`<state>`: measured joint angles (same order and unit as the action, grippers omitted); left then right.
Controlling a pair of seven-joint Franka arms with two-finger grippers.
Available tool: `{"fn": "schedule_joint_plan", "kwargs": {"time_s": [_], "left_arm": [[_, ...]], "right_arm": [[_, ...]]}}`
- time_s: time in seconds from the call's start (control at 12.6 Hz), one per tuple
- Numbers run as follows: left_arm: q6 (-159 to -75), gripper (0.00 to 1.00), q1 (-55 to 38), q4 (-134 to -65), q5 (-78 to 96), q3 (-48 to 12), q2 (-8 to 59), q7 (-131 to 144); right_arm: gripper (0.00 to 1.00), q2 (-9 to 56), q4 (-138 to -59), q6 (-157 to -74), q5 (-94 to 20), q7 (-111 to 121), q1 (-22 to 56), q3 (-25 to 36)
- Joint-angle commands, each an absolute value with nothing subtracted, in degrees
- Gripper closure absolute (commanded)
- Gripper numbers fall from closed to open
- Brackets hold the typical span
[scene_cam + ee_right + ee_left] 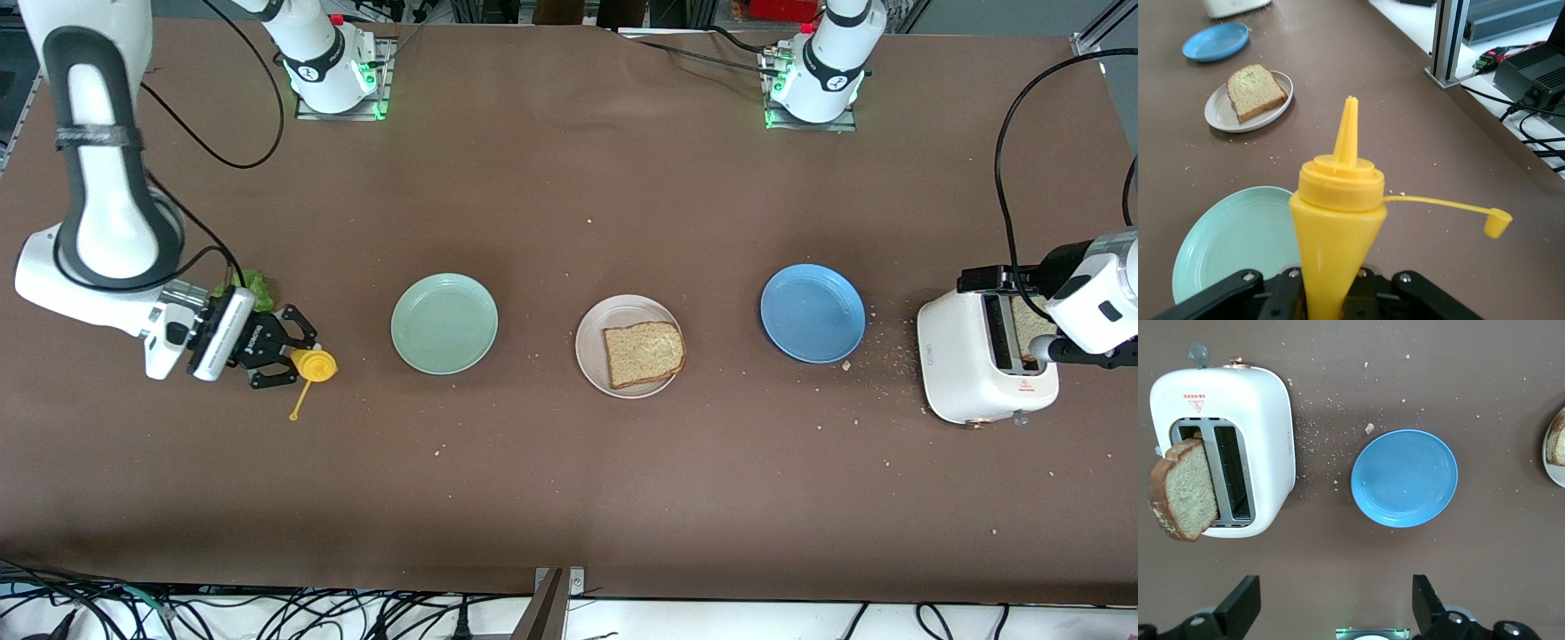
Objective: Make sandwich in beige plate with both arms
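Sandwich barely begun: one bread slice [645, 353] lies on the beige plate [591, 351]. Right gripper [289, 348] clenches a yellow sauce bottle [315, 364]; left gripper [1335, 607] hangs released over the toaster [973, 373] holding the second slice [1181, 490]; lettuce [256, 286] untouched.

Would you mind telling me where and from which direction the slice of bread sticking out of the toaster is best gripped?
Grip the bread slice by its exposed upper half, coming down from above the toaster. It stands on edge in one slot, leaning outward, so both flat faces are free for the open left gripper to close across its thin dimension. The lower part is hidden inside the slot.
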<state>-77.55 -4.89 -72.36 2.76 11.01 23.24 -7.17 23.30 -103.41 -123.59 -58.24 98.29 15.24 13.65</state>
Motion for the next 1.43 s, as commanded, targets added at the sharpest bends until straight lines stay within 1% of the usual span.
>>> {"fn": "schedule_joint_plan", "kwargs": {"time_s": [0.0,0.16,0.4,0.56,0.72,0.96,1.19,1.35], "left_arm": [[-77.1,0.0,-5.2,-71.5,1.1,10.8,23.5,-6.2],[-77.1,0.0,-5.2,-71.5,1.1,10.7,23.5,-6.1],[-77.1,0.0,-5.2,-71.5,1.1,10.8,23.6,-6.1],[-77.1,0.0,-5.2,-71.5,1.1,10.7,23.6,-6.1],[-77.1,0.0,-5.2,-71.5,1.1,10.7,23.6,-6.1],[-77.1,0.0,-5.2,-71.5,1.1,10.7,23.6,-6.1],[-77.1,0.0,-5.2,-71.5,1.0,10.7,23.6,-6.1],[-77.1,0.0,-5.2,-71.5,0.9,10.7,23.5,-6.1]], "right_arm": [[1.0,22.1,-98.7,-127.7,-44.8,81.5,21.6,14.1],[1.0,22.2,-94.7,-128.2,-31.8,68.7,26.4,14.0],[1.0,23.0,-91.4,-128.2,-14.3,47.5,34.8,14.0],[1.0,25.5,-88.7,-128.2,-1.8,31.1,41.4,14.0],[1.0,29.9,-85.4,-127.9,9.0,17.4,48.0,14.0],[1.0,37.3,-81.6,-127.3,19.9,5.8,55.1,14.2],[1.0,43.7,-77.6,-124.9,25.6,4.8,58.0,14.2],[1.0,47.0,-77.1,-124.9,28.9,4.7,60.3,14.2]]}}
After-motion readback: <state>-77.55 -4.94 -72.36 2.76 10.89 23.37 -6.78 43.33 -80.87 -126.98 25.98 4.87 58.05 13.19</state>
